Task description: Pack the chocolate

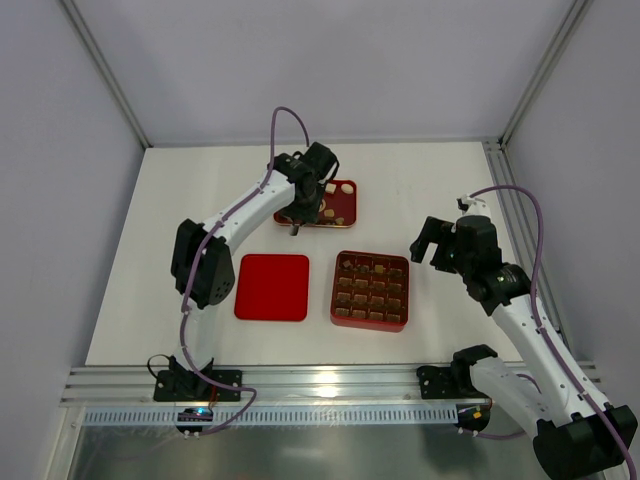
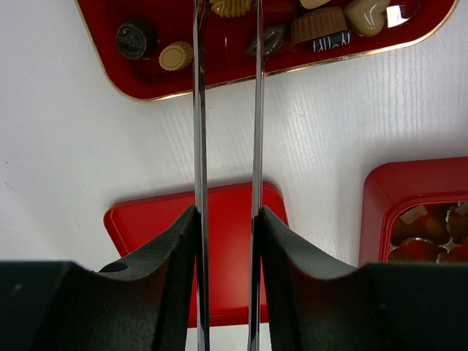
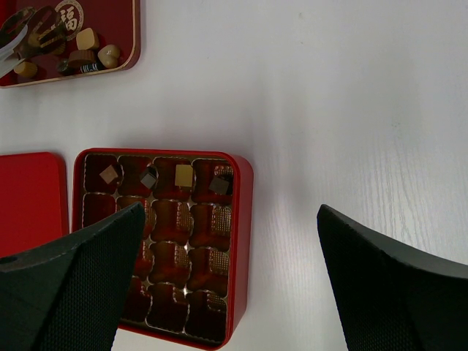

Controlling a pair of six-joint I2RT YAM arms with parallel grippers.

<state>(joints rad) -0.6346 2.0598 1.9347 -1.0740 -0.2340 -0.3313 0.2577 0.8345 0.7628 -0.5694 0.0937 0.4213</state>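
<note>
Loose chocolate (image 2: 318, 23) lies in a shallow red tray (image 2: 219, 82), also seen as the tray (image 1: 348, 190) from above. My left gripper (image 1: 296, 222) hangs over that tray's near left part. Two thin metal blades (image 2: 198, 110) run from its fingers, tips cut off by the frame edge. A tan ridged piece (image 2: 232, 6) lies in the tray, seen between them. The red gridded box (image 1: 369, 291) holds several small pieces along one row (image 3: 184, 175). My right gripper (image 3: 230, 212) hovers open and empty, just right of the box (image 3: 243, 191).
A flat red lid (image 1: 271, 287) lies left of the box, below the tray; it also shows as the lid (image 2: 150, 219) under my left fingers. White table (image 3: 351, 110) spreads to the right. Metal rails (image 1: 330, 385) edge the near side.
</note>
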